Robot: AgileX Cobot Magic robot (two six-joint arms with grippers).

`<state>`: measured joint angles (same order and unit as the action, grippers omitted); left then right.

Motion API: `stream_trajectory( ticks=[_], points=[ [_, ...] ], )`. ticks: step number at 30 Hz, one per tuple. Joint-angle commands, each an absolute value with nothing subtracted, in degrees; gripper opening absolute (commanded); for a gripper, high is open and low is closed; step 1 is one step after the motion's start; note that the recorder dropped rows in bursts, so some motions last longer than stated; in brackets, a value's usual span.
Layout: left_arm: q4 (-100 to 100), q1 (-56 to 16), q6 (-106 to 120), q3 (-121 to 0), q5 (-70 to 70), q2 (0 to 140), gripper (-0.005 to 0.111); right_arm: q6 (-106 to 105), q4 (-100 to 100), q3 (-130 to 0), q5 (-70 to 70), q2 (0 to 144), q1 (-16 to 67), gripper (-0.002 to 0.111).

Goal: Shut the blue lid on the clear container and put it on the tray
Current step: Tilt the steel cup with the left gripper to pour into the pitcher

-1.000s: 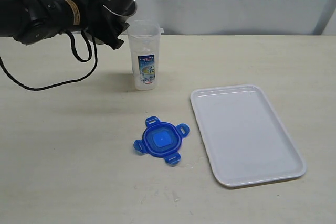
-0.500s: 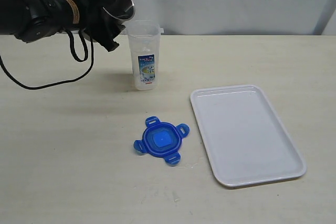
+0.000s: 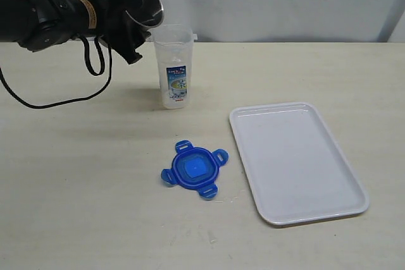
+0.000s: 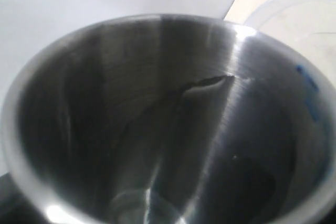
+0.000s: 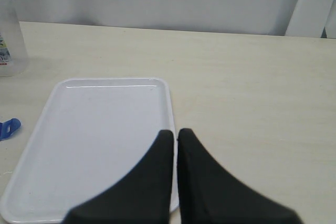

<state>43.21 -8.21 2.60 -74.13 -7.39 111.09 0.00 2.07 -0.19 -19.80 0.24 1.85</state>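
Nearest the camera side, the right end effector (image 5: 176, 140) hangs short of the near end of the flat white rectangular plastic tray (image 3: 297, 159); its two black fingers (image 5: 157, 182) are pressed together with nothing between them, so it is clenched on nothing. It does not appear in the exterior view.

The tray rests flat on the pale beige surface (image 3: 76, 175), right of centre, rim up, long side running away from the camera.

Just left of the tray, apart from it, the translucent blue plastic lid (image 3: 193, 169) lies flat on the surface with its four snap flaps splayed outward. One flap shows at the edge of the right wrist view (image 5: 9, 128). The lid is not on the container.

Further back, the tall clear plastic container (image 3: 173, 67) stands upright and open-mouthed, its blue-white-red label facing the camera. It sits well behind the lid and left of the tray's far corner, off the tray.

Farthest back, at upper left, the left end effector (image 3: 130, 14) grasps a grey steel cup (image 3: 147, 6), its jaws spread wide around the cup's body. The cup is raised off the surface and tipped, its mouth just beside the container's rim; contact cannot be judged. The cup's brushed interior (image 4: 157, 119) fills the left wrist view, the container rim (image 4: 294, 9) beyond it. A black cable (image 3: 95, 61) loops below the left arm.
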Motion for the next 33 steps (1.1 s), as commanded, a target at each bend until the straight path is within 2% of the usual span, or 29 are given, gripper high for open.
stream_trajectory(
  ticks=[1, 33],
  points=[
    [42.8, -8.3, 4.5, -75.0, -9.4, 110.5, 0.0, -0.5, 2.0, 0.0, -19.7, 0.0, 1.5, 0.004],
    [42.8, -8.3, 7.3, -77.0, -7.5, 110.5, 0.0, -0.5, 2.0, 0.0, -19.7, 0.0, 1.5, 0.004]
  ],
)
